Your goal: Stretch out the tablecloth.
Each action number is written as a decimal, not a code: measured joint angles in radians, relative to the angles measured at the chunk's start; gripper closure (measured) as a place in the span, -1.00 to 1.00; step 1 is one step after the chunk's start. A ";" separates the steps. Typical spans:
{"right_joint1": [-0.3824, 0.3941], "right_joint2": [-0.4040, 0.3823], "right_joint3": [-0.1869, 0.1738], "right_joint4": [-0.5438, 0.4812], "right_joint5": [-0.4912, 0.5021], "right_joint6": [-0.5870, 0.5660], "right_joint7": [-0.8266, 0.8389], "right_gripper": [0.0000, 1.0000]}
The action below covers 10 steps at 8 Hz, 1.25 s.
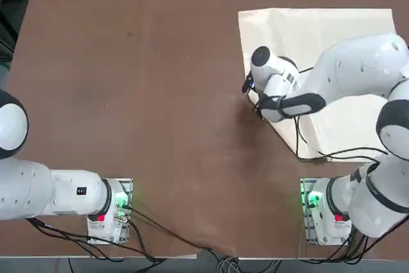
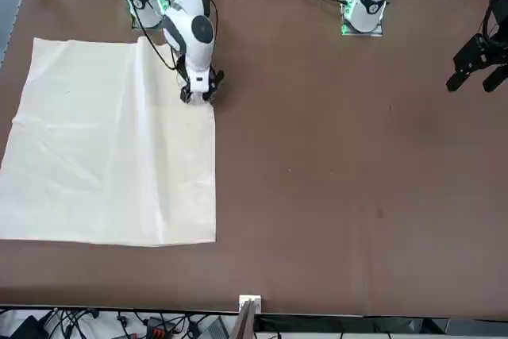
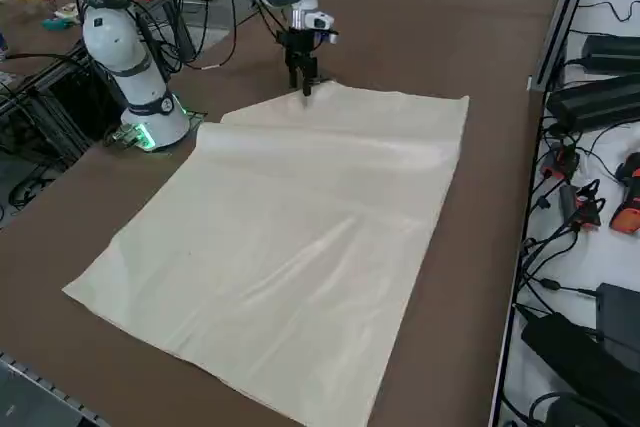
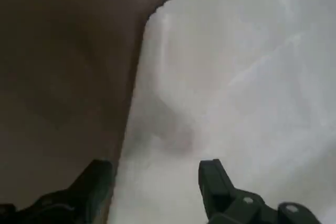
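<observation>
Cream tablecloth (image 2: 111,148) edge lies under spread tool (image 4: 157,192).

Cream-white tablecloth (image 2: 111,140), plain and thin, spread nearly flat on the brown counter (image 2: 341,156) — on the working arm's side, softly creased, a long fold ridge across it, one corner turned over near the arm.

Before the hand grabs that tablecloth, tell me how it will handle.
Probably floppy: the tablecloth lies thin with soft creases, so a lifted edge should drape. Likely light, and may slide on the table. The right hand, open, straddles its edge.
</observation>
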 joint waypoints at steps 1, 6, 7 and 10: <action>0.020 -0.027 0.000 -0.044 0.000 0.000 0.000 -1.00; 0.048 -0.018 -0.007 -0.091 -0.054 0.076 0.001 -1.00; 0.045 -0.008 -0.011 -0.091 -0.075 0.087 0.001 -1.00; 0.034 0.010 -0.017 -0.091 -0.094 0.116 0.001 -1.00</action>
